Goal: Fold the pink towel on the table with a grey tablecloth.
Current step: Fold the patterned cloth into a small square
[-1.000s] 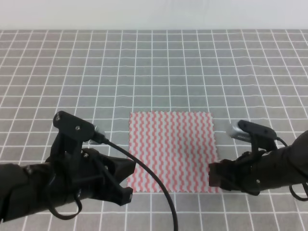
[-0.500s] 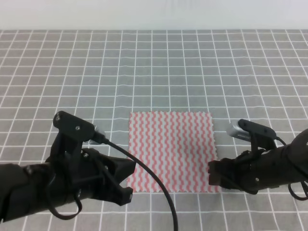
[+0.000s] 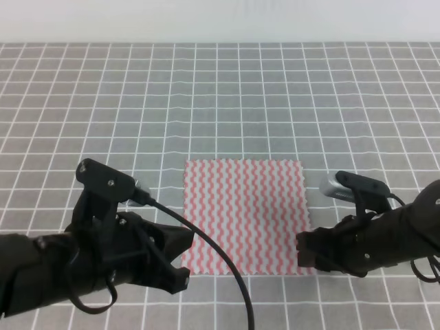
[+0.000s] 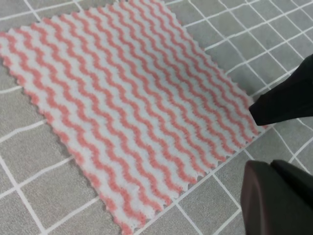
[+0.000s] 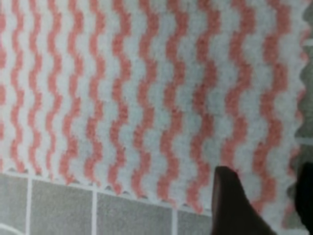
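The pink towel (image 3: 244, 216) lies flat and unfolded on the table with a grey tablecloth (image 3: 220, 96). My left gripper (image 3: 181, 272) is low at the towel's front-left corner. In the left wrist view the towel (image 4: 127, 103) spreads ahead and the left gripper (image 4: 264, 144) is open, one dark finger (image 4: 288, 95) tipping the towel's corner, the other (image 4: 274, 200) over grey cloth. My right gripper (image 3: 306, 253) sits at the front-right corner. In the right wrist view the right gripper (image 5: 271, 205) is open, with its fingers (image 5: 234, 205) astride the towel (image 5: 146, 98) corner.
Grey gridded cloth (image 4: 29, 196) surrounds the towel on all sides. A white wall runs along the table's far edge (image 3: 220, 42). Both black arms and a cable (image 3: 220, 268) cross the front of the table.
My right arm has shifted slightly left toward the towel's front-right corner. The left arm and the towel have not moved.
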`<move>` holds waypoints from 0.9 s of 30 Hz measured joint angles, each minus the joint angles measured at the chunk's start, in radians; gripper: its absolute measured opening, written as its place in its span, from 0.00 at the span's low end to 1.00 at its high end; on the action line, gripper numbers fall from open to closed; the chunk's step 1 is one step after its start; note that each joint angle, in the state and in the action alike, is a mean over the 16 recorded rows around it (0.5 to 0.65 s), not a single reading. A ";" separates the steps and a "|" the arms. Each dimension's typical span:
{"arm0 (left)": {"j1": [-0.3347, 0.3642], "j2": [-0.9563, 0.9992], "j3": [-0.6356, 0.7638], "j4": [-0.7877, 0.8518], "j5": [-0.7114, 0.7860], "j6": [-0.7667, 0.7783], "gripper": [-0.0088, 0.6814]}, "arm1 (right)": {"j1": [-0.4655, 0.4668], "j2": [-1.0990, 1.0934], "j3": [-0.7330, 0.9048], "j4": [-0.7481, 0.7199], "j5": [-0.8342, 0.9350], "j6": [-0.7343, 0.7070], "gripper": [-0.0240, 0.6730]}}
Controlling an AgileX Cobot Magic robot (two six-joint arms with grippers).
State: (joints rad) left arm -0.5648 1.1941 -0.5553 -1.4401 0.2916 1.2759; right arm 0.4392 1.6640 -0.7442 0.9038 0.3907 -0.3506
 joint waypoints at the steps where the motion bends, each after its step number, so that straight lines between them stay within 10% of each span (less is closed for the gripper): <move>1: 0.000 0.000 0.000 0.000 0.000 0.000 0.01 | -0.001 0.000 -0.002 -0.003 0.005 0.000 0.43; 27: 0.000 0.000 0.000 0.000 0.002 0.010 0.01 | -0.012 0.006 -0.020 -0.052 0.035 0.003 0.02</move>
State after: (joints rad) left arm -0.5648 1.1941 -0.5548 -1.4406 0.2941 1.2859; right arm 0.4276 1.6704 -0.7637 0.8522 0.4258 -0.3478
